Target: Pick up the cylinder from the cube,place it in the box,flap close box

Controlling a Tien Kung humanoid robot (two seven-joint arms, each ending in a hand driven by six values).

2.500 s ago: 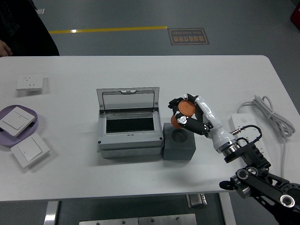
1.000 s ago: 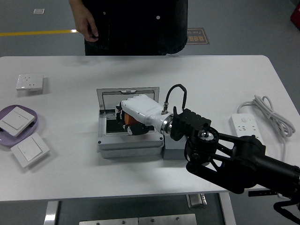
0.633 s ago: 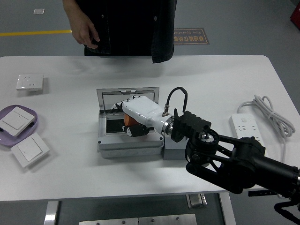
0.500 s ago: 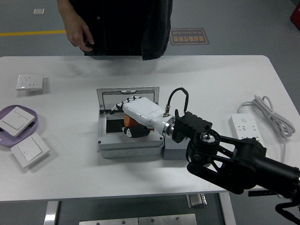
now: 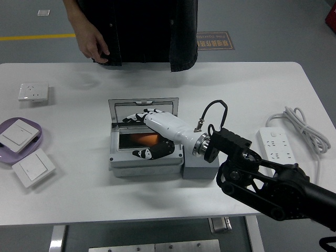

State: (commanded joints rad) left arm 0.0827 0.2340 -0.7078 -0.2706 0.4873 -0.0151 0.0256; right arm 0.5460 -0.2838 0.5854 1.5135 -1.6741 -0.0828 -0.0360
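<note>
The box (image 5: 144, 137) sits mid-table with the cube (image 5: 199, 169) touching its right side. A power strip (image 5: 273, 145) lies well right; wall switches (image 5: 32, 168) (two) and a wall socket well left.

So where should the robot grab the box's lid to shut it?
Best at the lid's free top edge, coming from behind and above. It stands upright, hinged at the back of the box, so pulling that edge forward should swing it down. The right hand is already near.

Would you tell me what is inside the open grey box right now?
Inside the grey box, an orange shape, apparently the cylinder, shows in the recess. The right hand spreads open over it, so the recess's right part and the cylinder's exact resting position are hidden.
</note>
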